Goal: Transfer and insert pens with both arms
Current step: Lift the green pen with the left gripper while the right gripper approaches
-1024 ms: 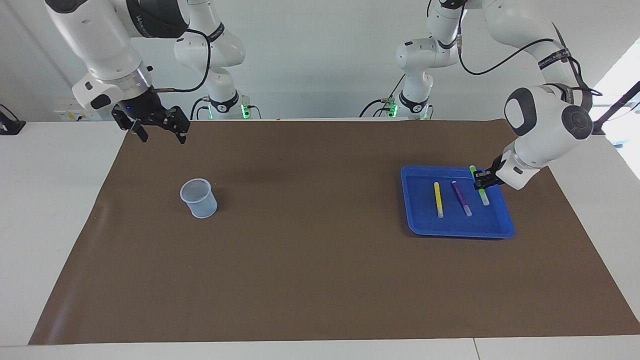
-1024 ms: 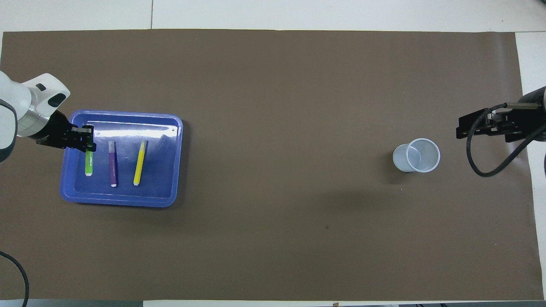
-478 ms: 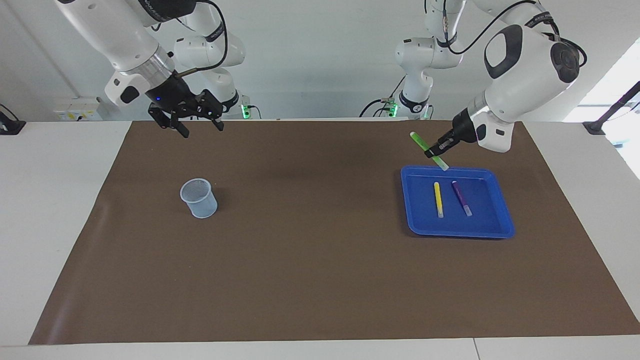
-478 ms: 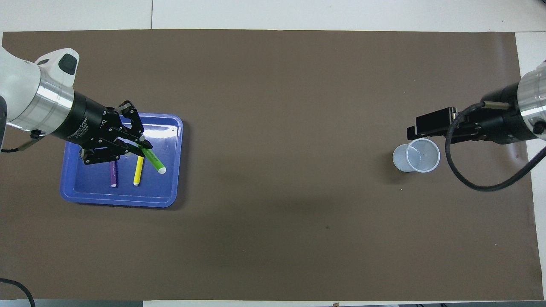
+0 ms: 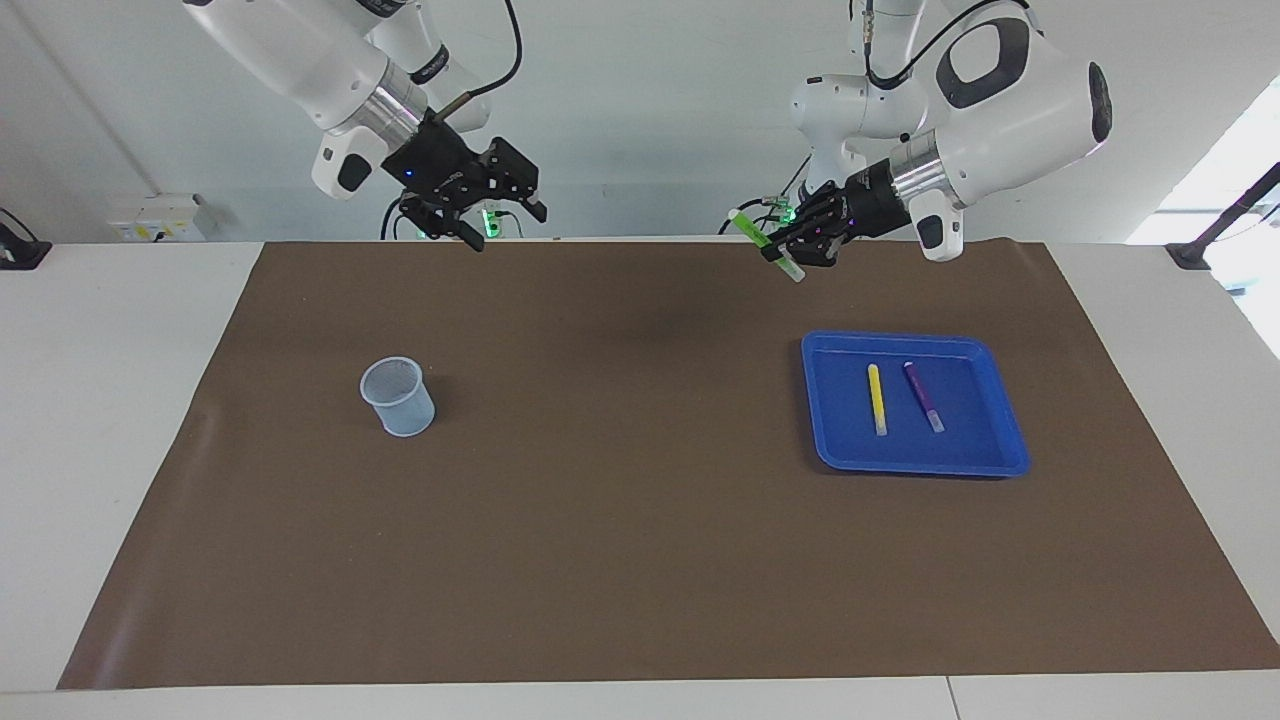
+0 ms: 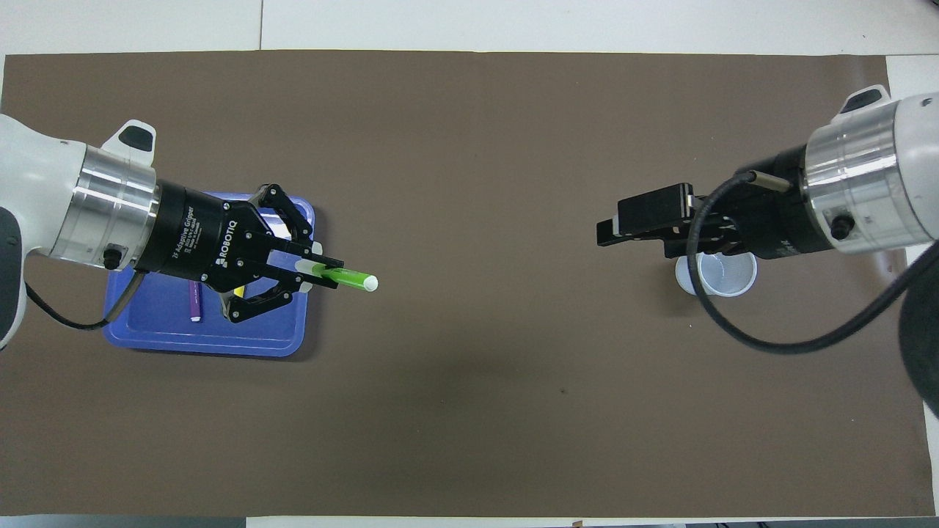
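My left gripper is shut on the green pen and holds it high in the air, slanted, over the mat beside the blue tray, toward the middle of the table. In the overhead view the left gripper holds the green pen with its pale end pointing at the right gripper. The yellow pen and the purple pen lie in the tray. My right gripper is open and empty, raised over the mat near the pale mesh cup.
A brown mat covers the table. The white bases of my two arms, with green lights, stand at the robots' edge of the table. In the overhead view the right gripper partly covers the cup, and the left gripper covers much of the tray.
My left gripper lifted the green pen out of the tray and carried it up and toward the table's middle. My right gripper rose and moved toward the middle too.
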Motion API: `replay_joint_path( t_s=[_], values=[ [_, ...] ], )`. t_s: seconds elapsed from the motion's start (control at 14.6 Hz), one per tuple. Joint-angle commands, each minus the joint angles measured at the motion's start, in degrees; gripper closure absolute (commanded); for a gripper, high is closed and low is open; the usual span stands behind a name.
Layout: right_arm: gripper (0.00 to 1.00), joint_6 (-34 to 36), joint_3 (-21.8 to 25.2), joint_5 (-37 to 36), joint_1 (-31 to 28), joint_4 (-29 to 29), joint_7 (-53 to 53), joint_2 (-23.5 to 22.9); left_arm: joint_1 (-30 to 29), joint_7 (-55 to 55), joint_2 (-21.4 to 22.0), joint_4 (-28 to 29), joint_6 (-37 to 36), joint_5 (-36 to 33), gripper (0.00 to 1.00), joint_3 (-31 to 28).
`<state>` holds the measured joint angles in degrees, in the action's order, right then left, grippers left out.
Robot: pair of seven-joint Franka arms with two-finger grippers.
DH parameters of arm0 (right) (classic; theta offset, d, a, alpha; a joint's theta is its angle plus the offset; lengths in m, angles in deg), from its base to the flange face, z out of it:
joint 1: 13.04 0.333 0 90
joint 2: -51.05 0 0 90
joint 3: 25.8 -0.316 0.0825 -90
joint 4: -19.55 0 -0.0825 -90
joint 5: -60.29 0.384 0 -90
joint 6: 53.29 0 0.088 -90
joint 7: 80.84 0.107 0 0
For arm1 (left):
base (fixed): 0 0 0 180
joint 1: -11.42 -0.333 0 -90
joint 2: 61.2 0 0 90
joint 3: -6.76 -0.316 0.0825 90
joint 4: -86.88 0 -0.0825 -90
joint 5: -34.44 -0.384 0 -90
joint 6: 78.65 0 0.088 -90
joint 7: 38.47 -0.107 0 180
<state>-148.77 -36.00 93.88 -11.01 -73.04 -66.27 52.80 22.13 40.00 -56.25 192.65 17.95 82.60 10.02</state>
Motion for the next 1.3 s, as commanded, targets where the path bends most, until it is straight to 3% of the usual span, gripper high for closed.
replay_joint_path(
  t_s=[0.0, 0.27, 0.61, 0.82, 1.23],
  values=[
    [0.0, -5.5, -4.7, 2.4, -0.5, -1.8, 5.5, 0.8, 4.6, 7.6, 8.8, 11.0, 9.2, 2.8, 1.0, -0.5],
    [0.0, -14.8, -10.8, 5.5, -0.3, -3.1, 14.2, 1.1, 9.9, 19.6, 9.9, 14.4, 19.3, 3.0, 1.0, -0.4],
    [0.0, -20.0, -16.2, 5.3, -0.3, -7.2, 15.1, 1.8, 11.4, 19.3, 12.4, 18.6, 23.0, 9.4, 1.0, -0.4],
    [0.0, -20.7, -16.9, 5.2, -0.3, -10.6, 12.8, 3.6, 11.2, 16.4, 13.6, 20.3, 23.1, 14.6, 1.0, -0.4],
    [0.0, -20.5, -16.9, 4.6, -0.3, -11.1, 10.1, 3.2, 10.9, 15.8, 14.6, 21.6, 23.6, 16.2, 1.0, -0.4]
  ],
)
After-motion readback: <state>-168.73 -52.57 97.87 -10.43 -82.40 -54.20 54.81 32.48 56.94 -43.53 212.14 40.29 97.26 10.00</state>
